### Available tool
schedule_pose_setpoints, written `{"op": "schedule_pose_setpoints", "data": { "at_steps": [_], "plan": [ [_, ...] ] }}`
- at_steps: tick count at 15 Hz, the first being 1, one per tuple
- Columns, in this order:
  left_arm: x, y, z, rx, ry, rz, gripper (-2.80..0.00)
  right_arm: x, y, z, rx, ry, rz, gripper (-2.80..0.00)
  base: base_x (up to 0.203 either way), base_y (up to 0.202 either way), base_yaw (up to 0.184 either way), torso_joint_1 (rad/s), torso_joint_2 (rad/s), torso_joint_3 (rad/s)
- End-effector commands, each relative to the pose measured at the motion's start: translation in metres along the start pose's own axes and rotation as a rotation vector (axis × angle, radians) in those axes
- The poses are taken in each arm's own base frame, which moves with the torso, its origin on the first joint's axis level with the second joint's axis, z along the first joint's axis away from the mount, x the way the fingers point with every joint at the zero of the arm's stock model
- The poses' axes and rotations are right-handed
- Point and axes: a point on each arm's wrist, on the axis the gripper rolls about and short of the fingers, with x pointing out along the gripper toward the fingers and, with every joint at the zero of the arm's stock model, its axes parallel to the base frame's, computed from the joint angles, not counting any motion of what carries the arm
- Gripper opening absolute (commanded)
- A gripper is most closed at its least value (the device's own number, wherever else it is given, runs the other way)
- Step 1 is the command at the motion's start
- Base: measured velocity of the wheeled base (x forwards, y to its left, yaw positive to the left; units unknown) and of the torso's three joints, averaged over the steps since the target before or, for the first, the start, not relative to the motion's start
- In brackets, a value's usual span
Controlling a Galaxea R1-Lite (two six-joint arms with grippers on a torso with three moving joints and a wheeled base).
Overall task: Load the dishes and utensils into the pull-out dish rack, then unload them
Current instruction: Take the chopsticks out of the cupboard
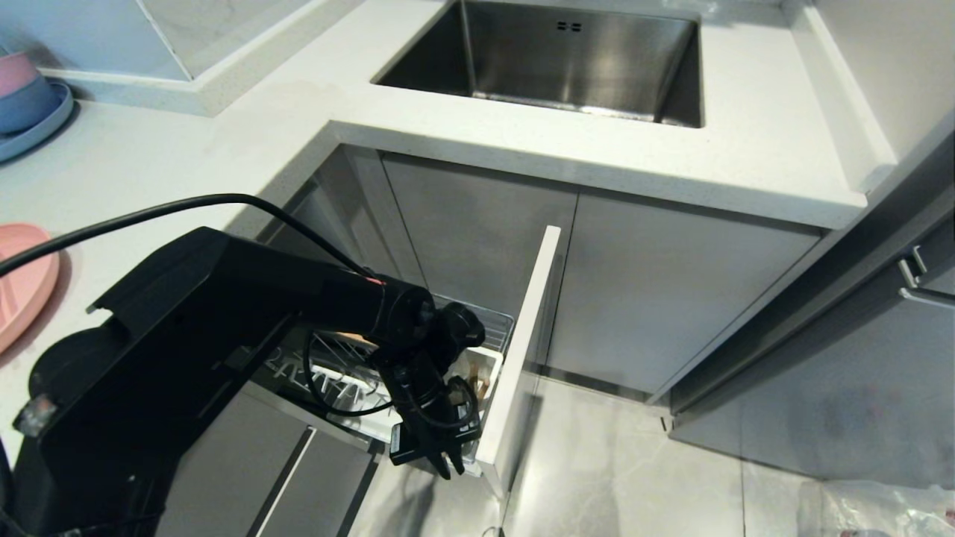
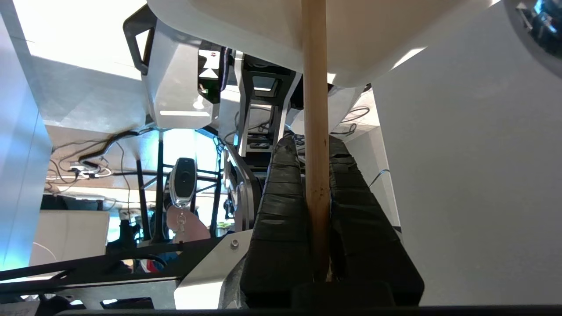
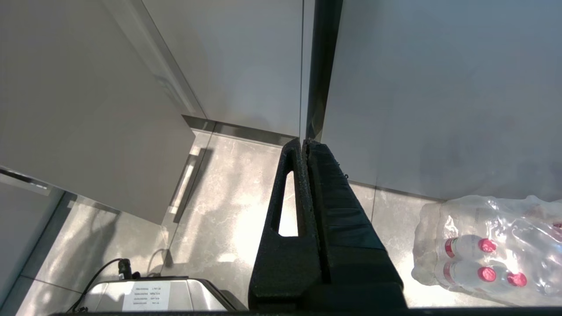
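Chopsticks (image 2: 315, 131) are pinched between the black fingers (image 2: 281, 206) of the left pincer (image 1: 445, 456), as seen in the left wrist view, where one wooden stick is pressed on both sides and its far end goes into the white utensil cup (image 2: 351, 39). Only one stick can be told apart there. In the head view, the left pincer is seen low down, just beside the pale grey front panel (image 1: 522, 350) of the pull-out dish rack (image 1: 492, 328), which is pulled out from under the desk (image 1: 186, 156). The step in hand is judged to be unloading: the sticks should be lifted out of the cup. To do it well, the grip should be kept tight, and the sticks should be pulled straight along their own length until they are free of the cup, so the rim is not bumped. The wire basket and the panel should not be knocked.

The right pincer (image 3: 306, 145) is pressed together with nothing in it, and it is parked over the floor near a pack of water bottles (image 3: 487, 250).

Farther off, the pink plate (image 1: 22, 283) is seen on the desk at the robot's left. Beyond it, stacked bowls on a blue plate (image 1: 30, 104) are seen, and the steel sink (image 1: 552, 60) is farthest.
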Motion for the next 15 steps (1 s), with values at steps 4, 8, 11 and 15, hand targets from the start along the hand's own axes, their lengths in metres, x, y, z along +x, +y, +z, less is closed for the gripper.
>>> {"op": "schedule_pose_setpoints", "data": {
  "at_steps": [4,8,11,15],
  "plan": [
    [-0.006,0.000,-0.002,-0.017,-0.004,-0.009,-2.80,0.000,0.000,0.000,0.000,0.002,0.000,-2.80,0.000,0.000,0.000,0.000,0.00,0.000],
    [-0.050,0.000,-0.014,-0.070,-0.058,-0.084,-2.80,0.000,0.000,0.000,0.001,0.002,0.000,-2.80,0.000,0.000,0.000,0.000,0.00,0.000],
    [-0.083,0.001,-0.034,-0.065,-0.063,-0.082,-2.80,0.000,0.000,0.000,0.000,0.002,0.001,-2.80,0.000,0.000,0.000,0.000,0.00,0.000],
    [-0.115,0.001,-0.053,-0.092,-0.102,-0.144,-2.80,0.000,0.000,0.000,0.000,0.002,0.001,-2.80,0.000,0.000,0.000,0.000,0.00,0.000]
  ]
}}
